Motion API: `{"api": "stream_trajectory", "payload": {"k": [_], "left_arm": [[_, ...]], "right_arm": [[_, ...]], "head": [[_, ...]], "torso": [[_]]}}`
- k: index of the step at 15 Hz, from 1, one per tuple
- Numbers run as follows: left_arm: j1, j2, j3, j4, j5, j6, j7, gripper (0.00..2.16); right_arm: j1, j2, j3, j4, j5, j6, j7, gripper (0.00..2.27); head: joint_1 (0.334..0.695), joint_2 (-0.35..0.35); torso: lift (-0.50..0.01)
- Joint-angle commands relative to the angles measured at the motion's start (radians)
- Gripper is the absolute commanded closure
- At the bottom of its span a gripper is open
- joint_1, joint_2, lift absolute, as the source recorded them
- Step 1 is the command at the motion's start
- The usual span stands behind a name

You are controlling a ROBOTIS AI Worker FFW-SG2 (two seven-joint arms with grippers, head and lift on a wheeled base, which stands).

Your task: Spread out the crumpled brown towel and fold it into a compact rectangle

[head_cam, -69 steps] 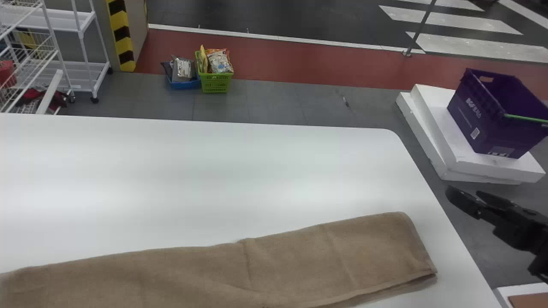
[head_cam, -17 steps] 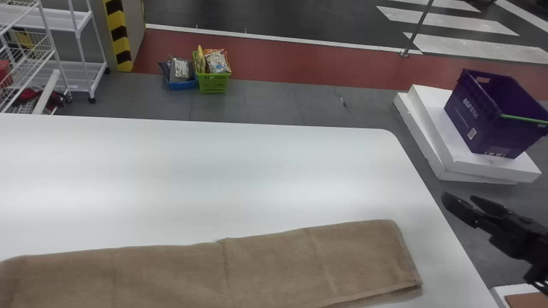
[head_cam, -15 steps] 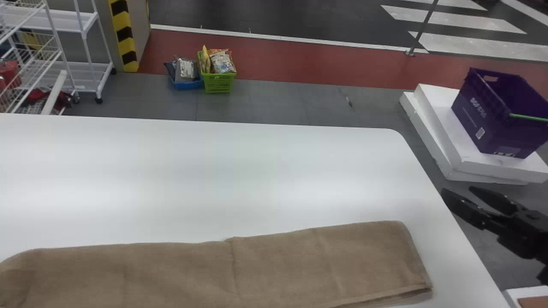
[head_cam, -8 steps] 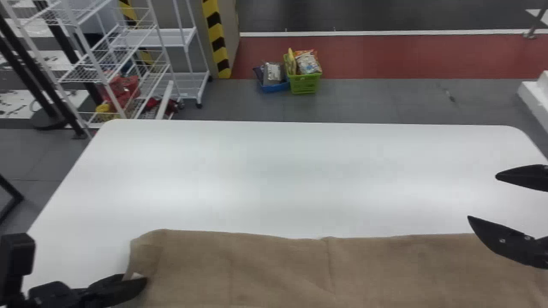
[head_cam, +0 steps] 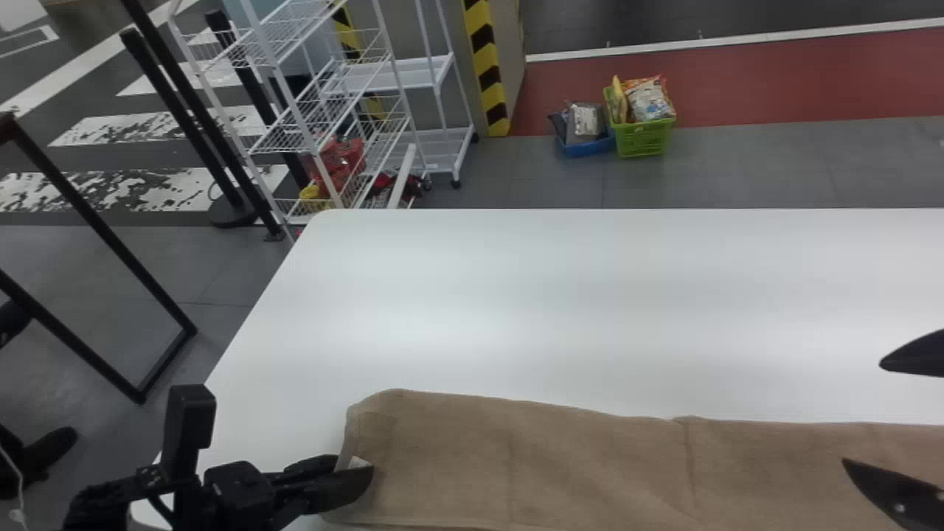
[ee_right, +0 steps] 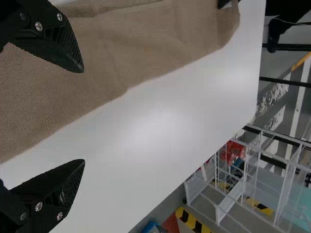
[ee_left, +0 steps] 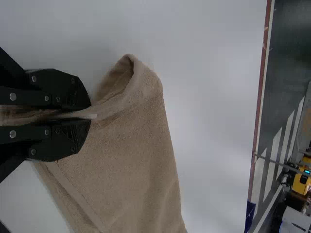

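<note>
The towel [head_cam: 560,464] is laid in a long strip on the bench [head_cam: 531,295]. Its left end is pinched in the left claw [head_cam: 360,473]. The right claw [head_cam: 863,411] is spread, one finger above towel, one above bench.

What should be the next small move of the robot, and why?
Perhaps lower the right gripper and close its jaws on the far edge of the towel: they stand open across that edge, while the left gripper pinches the towel's left end.
</note>
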Motion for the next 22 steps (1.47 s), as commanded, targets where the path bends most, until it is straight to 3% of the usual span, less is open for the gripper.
{"api": "stream_trajectory", "payload": {"k": [1,2,9,11,15,17,22], "left_arm": [[0.004,-0.001,0.008,-0.018,0.002,0.020,0.002,0.32],[0.005,-0.012,0.021,-0.027,0.002,0.026,0.006,0.00],[0.010,-0.018,0.066,-0.042,0.041,0.029,0.015,0.07],[0.016,-0.020,0.078,-0.050,0.050,0.029,0.015,0.07],[0.025,-0.021,0.101,-0.053,0.076,0.029,0.015,0.07],[0.030,-0.021,0.112,-0.052,0.087,0.029,0.015,0.07],[0.031,-0.021,0.121,-0.050,0.096,0.026,0.016,0.07]], "right_arm": [[0.019,-0.034,0.078,0.001,0.051,0.037,0.013,0.20],[0.027,-0.048,0.121,0.004,0.092,0.037,0.013,0.21],[0.022,-0.034,0.340,0.048,0.200,0.047,0.013,0.29],[-0.030,-0.007,0.419,0.125,0.267,0.044,0.013,0.31],[-0.105,0.042,0.511,0.228,0.302,0.037,0.013,0.35],[-0.128,0.064,0.544,0.260,0.319,0.034,0.013,0.47],[-0.151,0.084,0.594,0.332,0.362,0.007,0.013,0.59]], "head": [[0.695,0.335],[0.695,0.345],[0.695,0.350],[0.695,0.350],[0.695,0.350],[0.695,0.350],[0.695,0.350]], "torso": [[-0.127],[-0.127],[-0.127],[-0.127],[-0.127],[-0.127],[-0.127]]}}
